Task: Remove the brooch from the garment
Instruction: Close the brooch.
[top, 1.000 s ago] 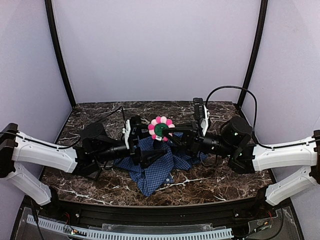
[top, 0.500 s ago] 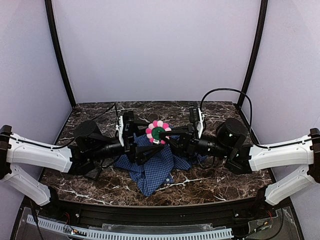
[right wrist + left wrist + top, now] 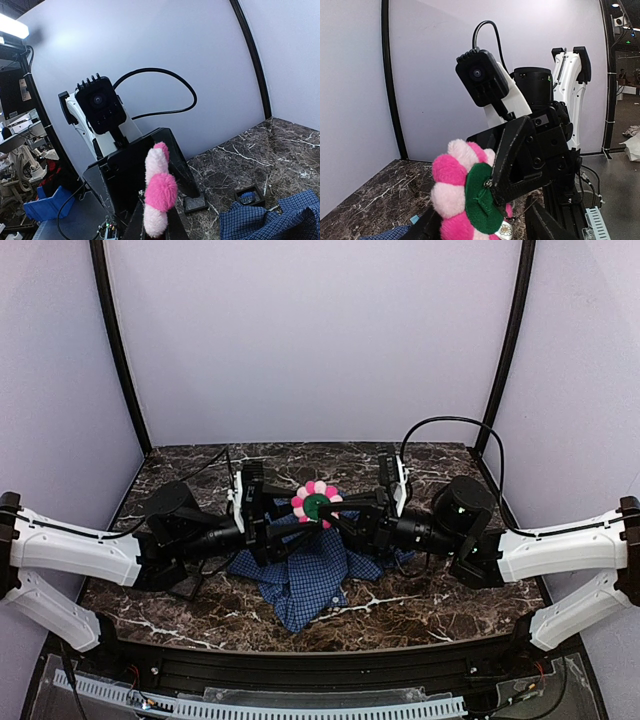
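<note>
Though the right claw [image 3: 331, 508] grips the brooch [image 3: 315, 504] — its pin is hidden.

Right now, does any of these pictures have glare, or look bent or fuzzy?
Right wrist view: a lamp glares in the top left corner, the black post looks bowed as through a wide lens, and the room at far left is dim. Left wrist view: evenly lit, with the brooch crisp up close. Top external view: soft, even light, no glare, all sharp.
</note>
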You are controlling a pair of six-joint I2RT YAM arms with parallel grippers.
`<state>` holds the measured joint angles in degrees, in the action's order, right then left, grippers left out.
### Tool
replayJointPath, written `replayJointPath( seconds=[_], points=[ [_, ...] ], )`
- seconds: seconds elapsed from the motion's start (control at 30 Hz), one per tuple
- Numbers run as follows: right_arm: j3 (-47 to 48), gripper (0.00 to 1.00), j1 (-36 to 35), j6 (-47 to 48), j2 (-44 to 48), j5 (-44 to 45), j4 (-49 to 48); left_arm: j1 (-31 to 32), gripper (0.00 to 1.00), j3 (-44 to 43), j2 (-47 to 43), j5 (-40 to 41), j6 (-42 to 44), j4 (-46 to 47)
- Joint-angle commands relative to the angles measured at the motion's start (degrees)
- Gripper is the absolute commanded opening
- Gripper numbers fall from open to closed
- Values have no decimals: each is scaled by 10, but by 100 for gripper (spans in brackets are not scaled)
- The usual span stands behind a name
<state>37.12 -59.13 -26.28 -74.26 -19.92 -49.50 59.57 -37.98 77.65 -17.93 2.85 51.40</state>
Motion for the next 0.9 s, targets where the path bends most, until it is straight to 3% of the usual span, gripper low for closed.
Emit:
replayJointPath(
  seconds=[0.0,0.43,0.87],
  points=[
    [-8,0,1,-5,3,-7,-9,3,51,12,-17,-4,-1,5],
    [-15,0,1,-4,17,-59,-7,3,29,3,-21,-81,-18,-12],
    [-2,0,1,8,5,-121,19,3,16,-21,-21,-150,-25,-67]
  ],
)
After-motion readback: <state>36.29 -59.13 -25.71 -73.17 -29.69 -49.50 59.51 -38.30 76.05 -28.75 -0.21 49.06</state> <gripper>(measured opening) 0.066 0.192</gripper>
